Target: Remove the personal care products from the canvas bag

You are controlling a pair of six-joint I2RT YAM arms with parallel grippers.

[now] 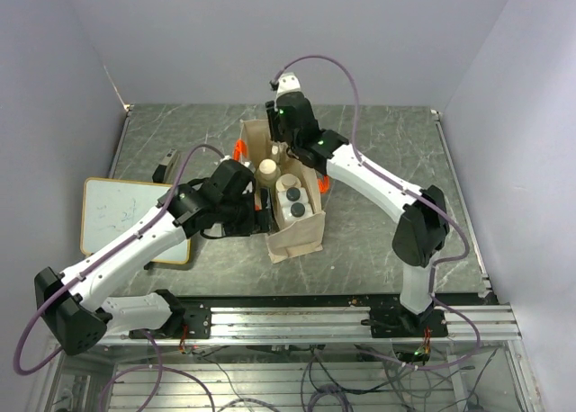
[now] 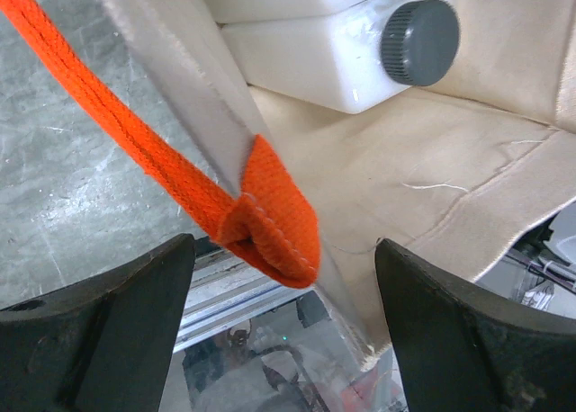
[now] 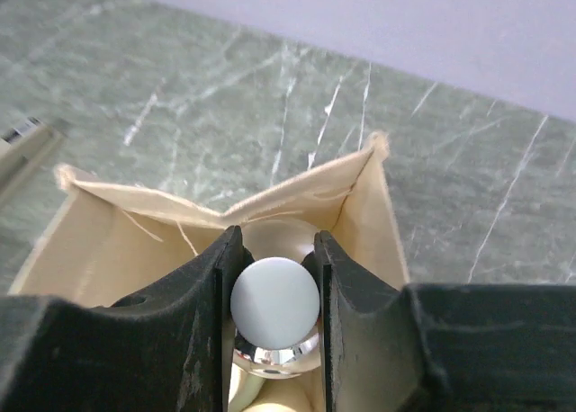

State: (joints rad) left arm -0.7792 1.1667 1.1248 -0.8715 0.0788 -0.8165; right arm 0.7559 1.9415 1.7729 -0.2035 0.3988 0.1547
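- We see the canvas bag standing open-mouthed near mid-table. It's beige cloth w/ an orange handle poking out on its left side and another on its right.
- Overhead cam, inside the bag: two white squarish bottles w/ dark round caps sit side by side at the near end. A cream bottle stands just beyond them, twd the far end.
- The right gripper reaches into the bag's far end.
- On its wrist cam the fingers are clamped on either side of a round-capped bottle, which has a pale round cap w/ a shiny silver collar just below.
- That bottle sits within the bag's mouth, w/ cloth walls either side and the far corner behind it.
- We can't make out the bottle's body, since the fingers hide most of it.
- The left gripper is at the bag's near-left edge, jaws spread wide and gripping nothing.
- Btwn its fingers hangs the folded end of an orange handle, at the bag's rim. Neither finger touches it, as far as we can tell.
- Same cam: one white squarish bottle w/ its dark grey cap lies just past the rim, inside the bag.
- A whiteboard lies flat on the table left of the bag, partly under the left arm.
- A small dark item sits near the board's far corner, too small for us to name.
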